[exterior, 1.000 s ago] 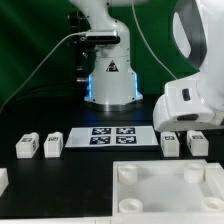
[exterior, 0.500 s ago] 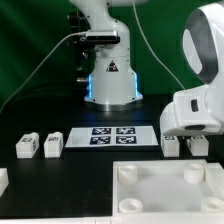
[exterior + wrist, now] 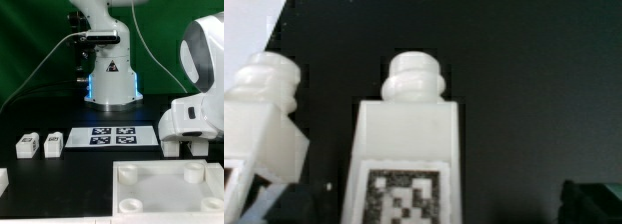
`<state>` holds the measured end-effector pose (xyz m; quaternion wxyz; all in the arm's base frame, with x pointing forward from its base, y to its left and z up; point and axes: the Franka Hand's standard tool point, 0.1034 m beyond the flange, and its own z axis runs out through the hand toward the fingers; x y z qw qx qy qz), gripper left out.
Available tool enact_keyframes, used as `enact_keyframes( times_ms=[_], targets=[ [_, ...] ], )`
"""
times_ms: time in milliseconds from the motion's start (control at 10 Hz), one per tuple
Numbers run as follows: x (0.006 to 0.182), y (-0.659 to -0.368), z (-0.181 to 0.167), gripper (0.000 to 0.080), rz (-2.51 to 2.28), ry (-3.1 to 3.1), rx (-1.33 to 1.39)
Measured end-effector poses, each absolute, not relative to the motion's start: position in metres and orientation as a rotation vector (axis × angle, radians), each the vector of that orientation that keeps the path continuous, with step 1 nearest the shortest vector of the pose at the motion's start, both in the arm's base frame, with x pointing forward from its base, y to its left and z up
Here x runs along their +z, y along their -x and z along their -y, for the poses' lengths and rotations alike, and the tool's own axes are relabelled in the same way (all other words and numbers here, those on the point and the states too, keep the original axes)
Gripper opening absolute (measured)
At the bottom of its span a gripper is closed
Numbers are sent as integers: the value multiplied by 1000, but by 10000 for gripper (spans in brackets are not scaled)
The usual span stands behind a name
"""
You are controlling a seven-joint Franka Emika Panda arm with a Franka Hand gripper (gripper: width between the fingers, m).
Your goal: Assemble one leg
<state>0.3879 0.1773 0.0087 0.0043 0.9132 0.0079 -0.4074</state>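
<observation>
The leg [image 3: 407, 130]: on the black table [image 3: 80, 172], in the pair at the exterior view's right, rounded end pointing away from the fingers. Just beside it, a second leg [image 3: 260, 115]. Straddled by the gripper [image 3: 434, 205], jaws spread wide, gripping nothing. Lowered steadily over the last second, wrist housing now masking that pair in the exterior view. Approach probably nearly finished; closing on the leg seems next. Well apart: marker board [image 3: 112, 135].

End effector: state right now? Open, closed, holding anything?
End effector: open, holding nothing; its fingers stand apart on either side of a leg with gaps showing in the wrist view.
</observation>
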Motion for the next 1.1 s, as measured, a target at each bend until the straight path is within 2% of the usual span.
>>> enact_keyframes(
  times_ms=[100,300,400,500,1100],
  targets=[
    [9,-388,-177,649,-25,-2861,-1277],
    [9,-388,-177,392,-25,-2861,-1277],
    [9,-388,-177,392,-25,-2861,-1277],
    [9,-388,-177,290,-25,-2861,-1277],
    [9,-388,-177,290,-25,-2861,-1277]
  ],
)
